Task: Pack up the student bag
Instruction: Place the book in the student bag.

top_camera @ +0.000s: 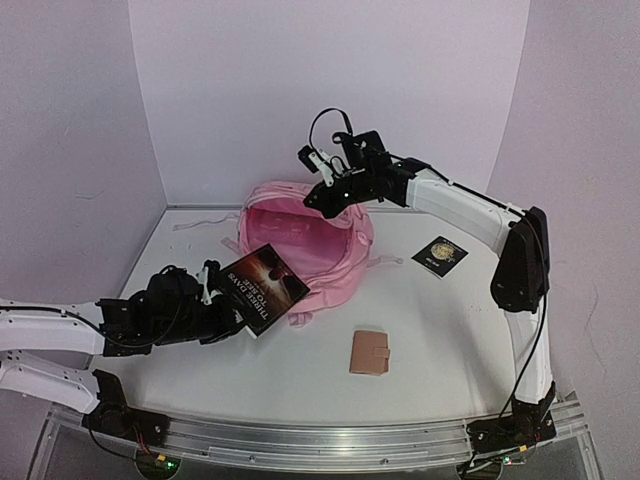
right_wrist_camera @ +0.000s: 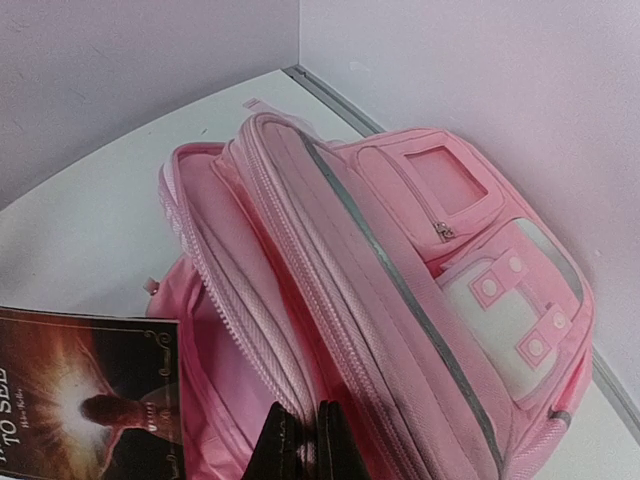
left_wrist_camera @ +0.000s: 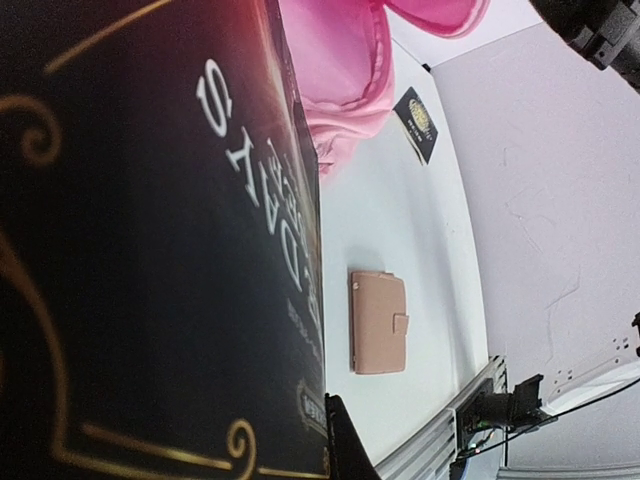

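Note:
The pink student bag (top_camera: 318,250) lies at the back middle of the table with its main compartment open. My right gripper (top_camera: 322,197) is shut on the zipped edge of the bag's opening (right_wrist_camera: 300,400) and holds it up. My left gripper (top_camera: 222,300) is shut on a black book (top_camera: 262,288) with white lettering, held just in front of the bag's near left side. The book fills about the left half of the left wrist view (left_wrist_camera: 150,250) and its corner shows in the right wrist view (right_wrist_camera: 85,390). The bag's front pockets and grey stripe (right_wrist_camera: 400,290) face the right wrist camera.
A tan wallet (top_camera: 369,353) lies on the table in front of the bag, also in the left wrist view (left_wrist_camera: 378,322). A small black card with a gold emblem (top_camera: 440,256) lies right of the bag. Walls close the back and sides.

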